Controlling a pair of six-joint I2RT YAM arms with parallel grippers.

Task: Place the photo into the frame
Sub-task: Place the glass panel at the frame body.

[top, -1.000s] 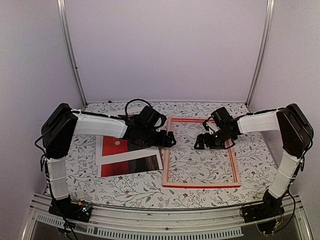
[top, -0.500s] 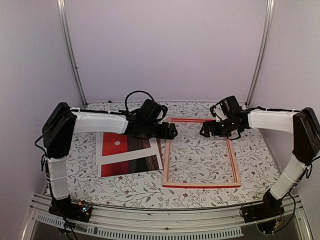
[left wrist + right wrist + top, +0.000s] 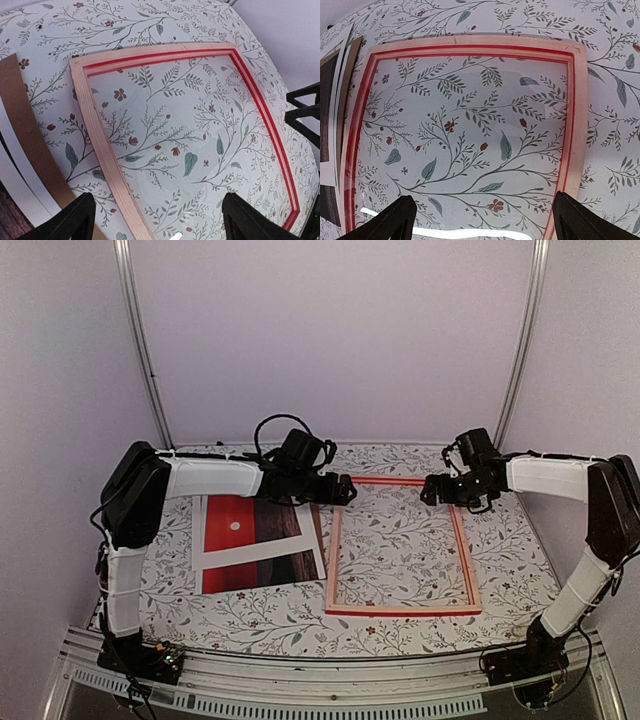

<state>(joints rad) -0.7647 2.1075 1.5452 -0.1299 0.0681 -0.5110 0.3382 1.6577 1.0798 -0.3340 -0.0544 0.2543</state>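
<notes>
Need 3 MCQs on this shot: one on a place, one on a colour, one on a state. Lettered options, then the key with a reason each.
1. Where does the photo lie relative to the frame?
A. Inside it
B. Flat on the table beside it, on the left arm's side
C. Propped against the back wall

2. Which colour lines the frame's pale wood?
A. Red
B. Blue
C. Green

3. What state are the left hand and the right hand in?
A. Left shut on the photo
B. Right shut on the frame
C. Both open, holding nothing

Key:
1 B: the top view shows the photo left of the frame, and the frame's opening shows only table.
2 A: red strips run along the rails in both wrist views.
3 C: each wrist view shows its hand spread wide with nothing in between.
</notes>
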